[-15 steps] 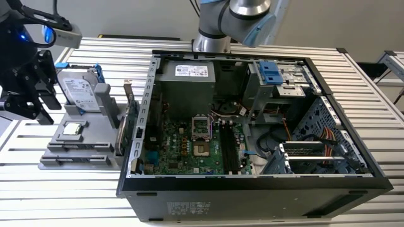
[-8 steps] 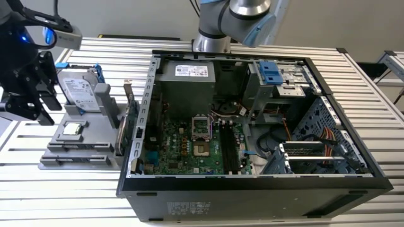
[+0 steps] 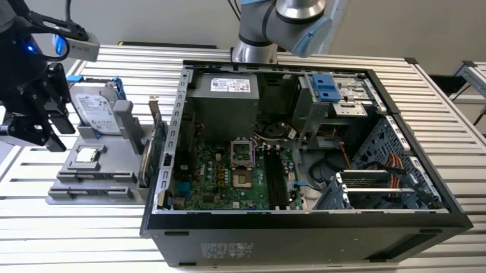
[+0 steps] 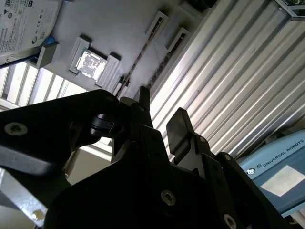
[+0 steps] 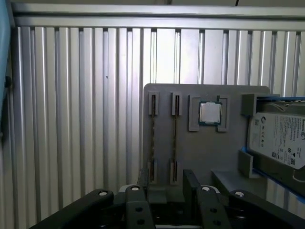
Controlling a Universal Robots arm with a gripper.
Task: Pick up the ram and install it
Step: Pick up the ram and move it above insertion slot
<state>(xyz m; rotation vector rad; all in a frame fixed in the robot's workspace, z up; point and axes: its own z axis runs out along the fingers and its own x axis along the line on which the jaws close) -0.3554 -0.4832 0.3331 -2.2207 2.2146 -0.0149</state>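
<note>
Two ram strips stand on edge in slots of a grey holder [image 5: 200, 157]. In the first wrist view they are thin dark lines, one ram [image 5: 153, 138] beside the other ram [image 5: 175, 138]. The second wrist view shows one ram [image 4: 138, 59] running away from the fingertips. My gripper [image 5: 167, 183] hangs above the holder's end, open, with nothing between its black fingers [image 4: 178, 125]. In the exterior view the gripper [image 3: 54, 133] is at the far left, over the holder [image 3: 91, 187]. The black motherboard slots [image 3: 275, 177] lie inside the open computer case [image 3: 304, 227].
On the holder also sit a small square silver chip [image 5: 209, 113], a hard drive [image 5: 281, 138] and an upright green card [image 3: 156, 149]. The case stands to the exterior view's right of the holder, on a ribbed metal table [image 5: 71, 119].
</note>
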